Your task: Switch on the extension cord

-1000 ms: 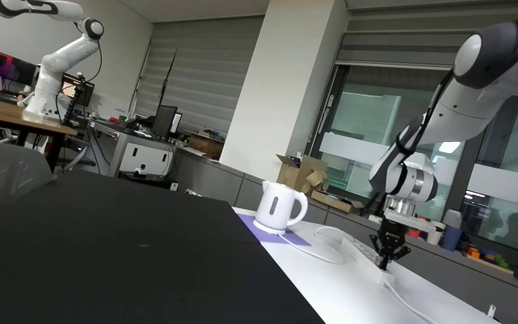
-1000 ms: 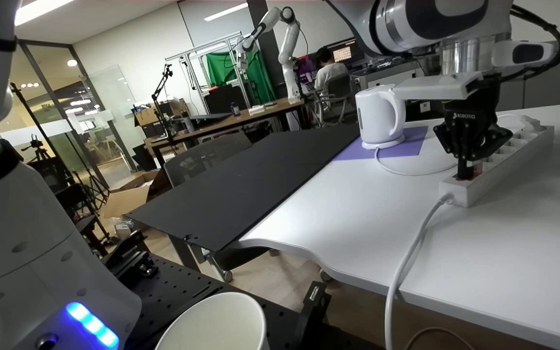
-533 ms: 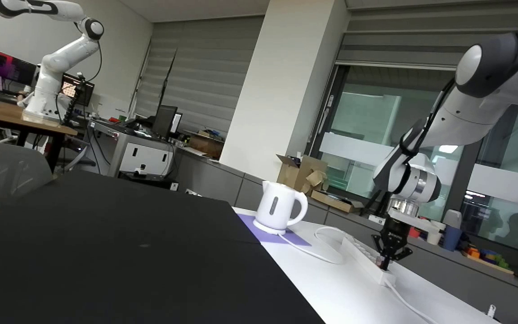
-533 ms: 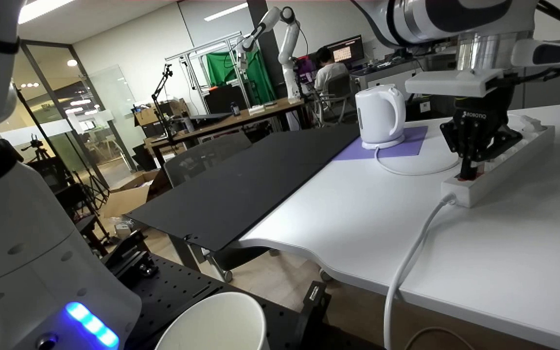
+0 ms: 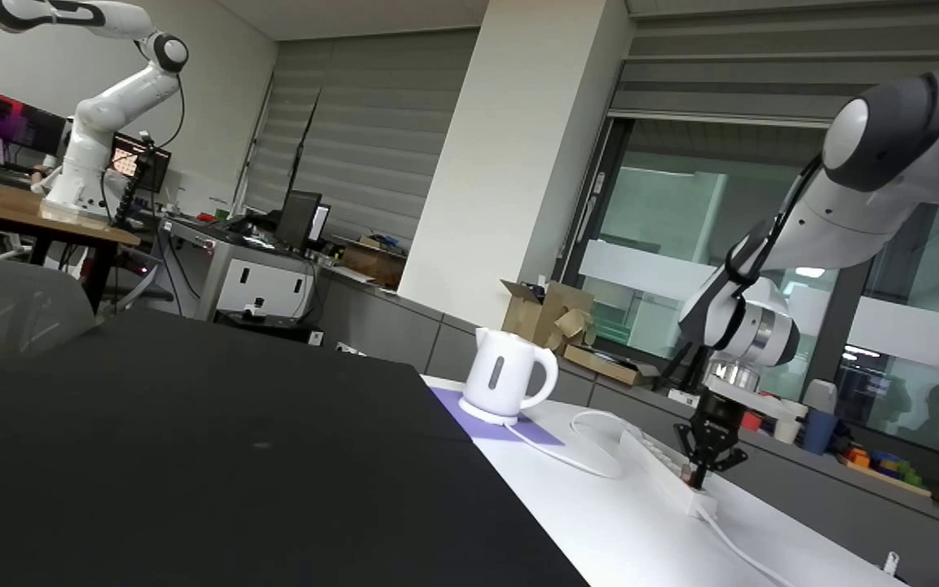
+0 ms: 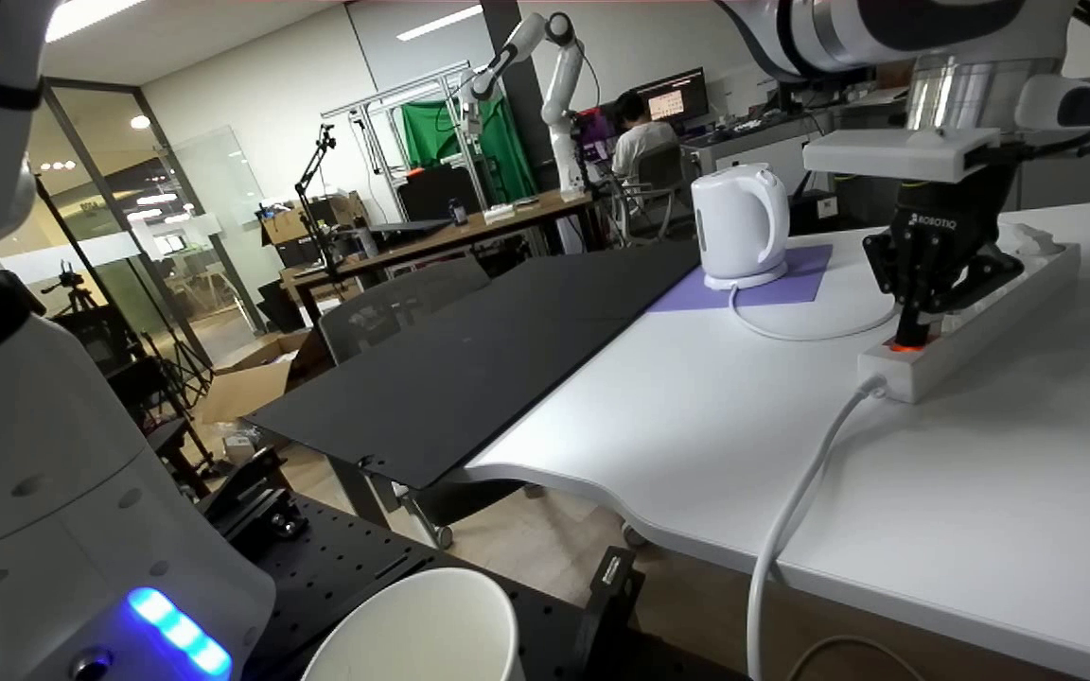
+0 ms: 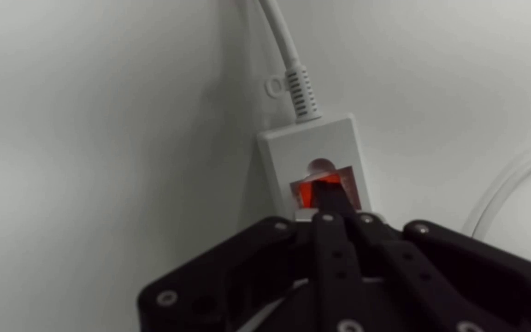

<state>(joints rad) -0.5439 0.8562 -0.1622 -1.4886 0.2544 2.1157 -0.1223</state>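
Extension cord (image 6: 990, 331), one. Long, low white power strip, lying flat on the white table (image 6: 649, 416); right-hand part of the frame in both exterior views, centre of the frame in the wrist view, with its lead (image 7: 280, 34) running to the upper edge.

Switch (image 7: 306, 196), one. Set at the lead end of the strip; glowing red-orange, partly covered.

Tool (image 7: 326, 185), one. Black, pointing down; fingers pressed together, nothing visible between them; tips at the switch, apparently in contact.

Kettle (image 6: 739, 227), one. White, upright on a purple sheet (image 6: 805, 274); left of the strip in both exterior views.

Step in hand, as judged: pressing the switch, and likely at its close, since the glow suggests power is on.

Likely next move: ease the pressure and lift straight up, without sideways drag that could rock the switch back or shift the strip; then confirm the uncovered switch glows.
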